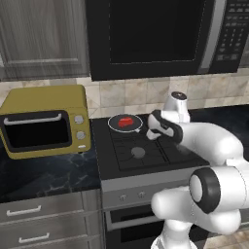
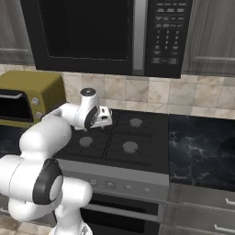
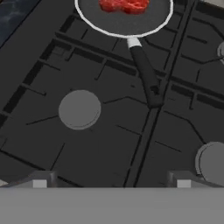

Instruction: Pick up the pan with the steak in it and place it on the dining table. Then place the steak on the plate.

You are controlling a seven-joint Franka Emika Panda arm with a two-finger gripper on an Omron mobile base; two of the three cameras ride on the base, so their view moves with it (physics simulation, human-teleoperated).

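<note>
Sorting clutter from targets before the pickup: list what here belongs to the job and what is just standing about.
Job:
- pan, on the stove's back left burner
- steak, lying in the pan
- gripper, jaws open above the stove, apart from the pan's handle

Standing about:
- yellow toaster oven
- microwave
- stove

Pan (image 1: 125, 123): round, shallow, black w/ thin pale rim, sits flat on the stove (image 1: 141, 148), on its rear-left burner. Straight black handle (image 3: 145, 74) lies level over the grate, pointing toward the stove's middle, its end near the centre bar. Steak (image 3: 124, 5): small irregular red chunk w/ paler marbling, lying inside pan, approx. centre, well within rim.
</note>
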